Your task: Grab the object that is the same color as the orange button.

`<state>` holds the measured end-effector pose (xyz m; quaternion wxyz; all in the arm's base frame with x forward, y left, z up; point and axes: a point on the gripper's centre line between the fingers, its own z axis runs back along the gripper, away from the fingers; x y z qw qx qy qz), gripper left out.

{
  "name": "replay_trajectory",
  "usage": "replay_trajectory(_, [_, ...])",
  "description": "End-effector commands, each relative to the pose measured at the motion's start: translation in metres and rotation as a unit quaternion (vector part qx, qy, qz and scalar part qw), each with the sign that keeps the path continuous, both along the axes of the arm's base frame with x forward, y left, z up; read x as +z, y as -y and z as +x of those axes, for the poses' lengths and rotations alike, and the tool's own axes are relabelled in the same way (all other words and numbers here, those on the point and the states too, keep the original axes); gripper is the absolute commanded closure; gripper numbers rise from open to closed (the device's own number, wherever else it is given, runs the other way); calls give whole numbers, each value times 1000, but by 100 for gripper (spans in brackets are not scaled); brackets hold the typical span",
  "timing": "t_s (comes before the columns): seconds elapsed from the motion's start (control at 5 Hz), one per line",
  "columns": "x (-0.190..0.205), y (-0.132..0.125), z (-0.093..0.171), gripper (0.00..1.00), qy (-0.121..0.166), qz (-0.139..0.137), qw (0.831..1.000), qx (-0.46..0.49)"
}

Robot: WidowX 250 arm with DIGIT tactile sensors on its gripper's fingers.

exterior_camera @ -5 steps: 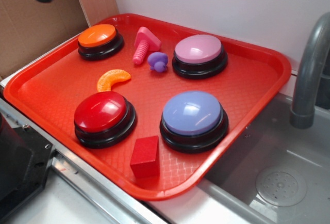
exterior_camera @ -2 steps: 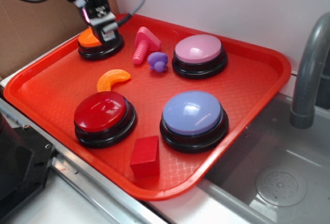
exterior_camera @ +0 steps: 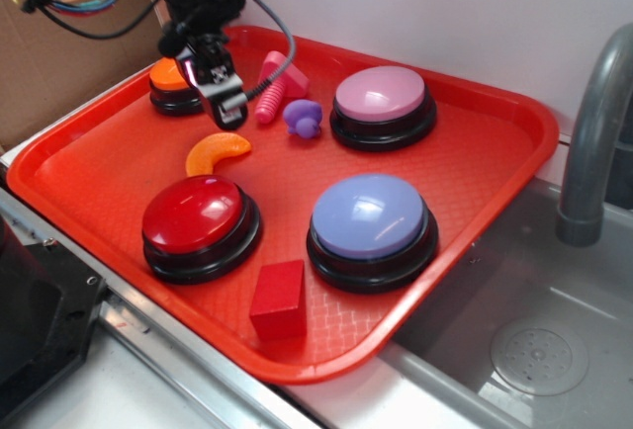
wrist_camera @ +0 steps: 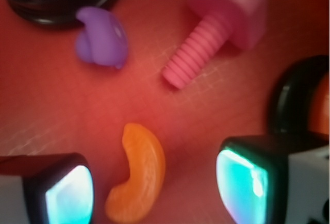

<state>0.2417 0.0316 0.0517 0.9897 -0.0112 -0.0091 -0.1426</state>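
Observation:
The object, a small glossy orange crescent, lies on the red tray between the orange button and the red-domed button. My gripper hangs open above the tray, just behind the crescent and partly covering the orange button. In the wrist view the crescent shows between my two fingers, nearer the left one, with nothing touching it. The gripper is open. The orange button's black base shows at the right edge.
A pink bolt and a small purple piece lie behind the crescent. Red, pink and lavender buttons and a red cube also sit on the tray. A sink and grey faucet are at the right.
The arm came into view from the upper left, passed over the orange button, and moved forward and down toward the orange crescent. Nothing on the tray has moved.

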Motion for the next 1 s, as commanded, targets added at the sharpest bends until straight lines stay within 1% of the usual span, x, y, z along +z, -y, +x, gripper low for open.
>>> replay_trajectory(0.0, [-20,3,3,0,-11,34,999,35])
replay_trajectory(0.2, [-23,2,2,4,-17,45,998,42])
replay_trajectory(0.4, [-31,3,1,100,-29,36,998,42])
replay_trajectory(0.6, [-32,2,-1,100,-28,41,998,47])
replay_trajectory(0.8, [-33,3,-2,100,-27,39,998,45])
